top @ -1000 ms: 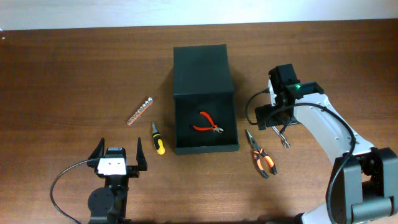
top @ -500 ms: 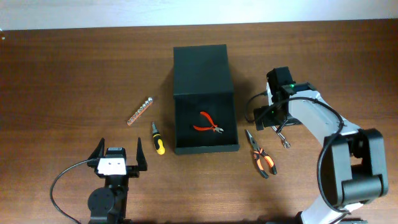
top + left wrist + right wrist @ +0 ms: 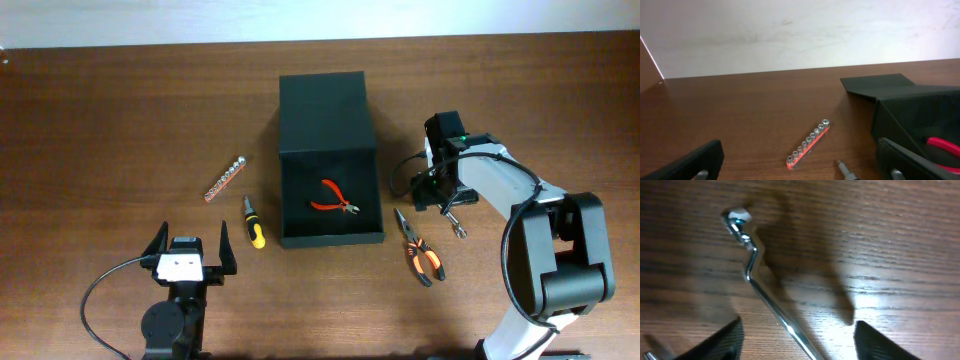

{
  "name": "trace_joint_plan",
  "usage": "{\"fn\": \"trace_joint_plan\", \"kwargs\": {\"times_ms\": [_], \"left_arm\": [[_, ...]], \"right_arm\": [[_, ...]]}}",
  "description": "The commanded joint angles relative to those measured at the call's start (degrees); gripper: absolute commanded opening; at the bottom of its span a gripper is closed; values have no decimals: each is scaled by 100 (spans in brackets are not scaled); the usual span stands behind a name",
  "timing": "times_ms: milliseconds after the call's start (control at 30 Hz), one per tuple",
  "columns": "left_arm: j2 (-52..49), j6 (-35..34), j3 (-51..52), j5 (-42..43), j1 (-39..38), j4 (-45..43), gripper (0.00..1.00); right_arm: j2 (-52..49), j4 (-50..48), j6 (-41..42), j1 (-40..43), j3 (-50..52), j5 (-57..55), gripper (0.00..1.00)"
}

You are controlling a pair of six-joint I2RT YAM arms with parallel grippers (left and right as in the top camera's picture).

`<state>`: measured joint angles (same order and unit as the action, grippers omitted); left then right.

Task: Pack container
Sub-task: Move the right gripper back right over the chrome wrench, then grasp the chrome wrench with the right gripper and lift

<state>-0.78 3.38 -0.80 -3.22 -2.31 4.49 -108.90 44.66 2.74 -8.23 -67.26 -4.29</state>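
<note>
Near the front left of the bench (image 3: 100, 120) the left hand (image 3: 190, 250) is held well above the wood with its two fingers spread wide and nothing between them. Beyond it and a little to the right lies a red rail of small chrome sockets (image 3: 225, 178), set on a slant. Just right of that is a short screwdriver with a yellow and black handle (image 3: 254, 222), close beside the left wall of the container (image 3: 300, 225) but apart from it. The container stands in the middle of the bench, open, with its flap lid (image 3: 323, 110) folded back flat on the far side. Inside the box a pair of red-handled cutters (image 3: 333, 198) lies on the floor, right of centre. To the right of the container, near its front corner, a pair of pliers with orange and black grips (image 3: 419, 247) lies on the wood, jaws pointing away from the front edge. Just right of the pliers is a thin chrome bar with a bent neck and a small head (image 3: 751, 262), possibly an offset wrench, though the wrist view is too blurred to be sure. The right hand (image 3: 797, 330) hangs directly over this bar with its fingers (image 3: 725, 337) set wide, one on either side of the shaft, neither touching it.
</note>
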Motion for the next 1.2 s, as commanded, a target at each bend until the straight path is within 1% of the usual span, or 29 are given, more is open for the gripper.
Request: {"fn": "trace_joint_plan", "kwargs": {"times_ms": [0, 67, 200, 233, 333, 567, 767, 933, 1100, 1167], "left_arm": [[42, -11, 28, 44, -15, 2, 99], [42, -13, 28, 44, -15, 2, 99], [42, -13, 28, 42, -15, 2, 99], [42, -11, 28, 42, -15, 2, 99], [42, -13, 28, 42, -15, 2, 99], [42, -13, 28, 42, -15, 2, 99], [42, -11, 26, 44, -15, 2, 99], [42, -13, 28, 44, -15, 2, 99], [42, -11, 28, 44, -15, 2, 99], [42, -13, 28, 44, -15, 2, 99]], "right_arm": [[-162, -15, 55, 44, 52, -17, 57], [-164, -13, 55, 44, 52, 2, 42], [-164, -15, 57, 44, 52, 109, 23], [-164, -13, 57, 42, 52, 107, 17], [-164, -13, 57, 44, 52, 105, 4], [-162, 35, 57, 44, 31, 105, 4], [-92, 317, 57, 44, -190, 105, 4], [94, 667, 55, 42, -603, 105, 4], [376, 1150, 48, 35, -1222, 107, 4], [466, 1349, -214, 28, -1506, 251, 4]]}}
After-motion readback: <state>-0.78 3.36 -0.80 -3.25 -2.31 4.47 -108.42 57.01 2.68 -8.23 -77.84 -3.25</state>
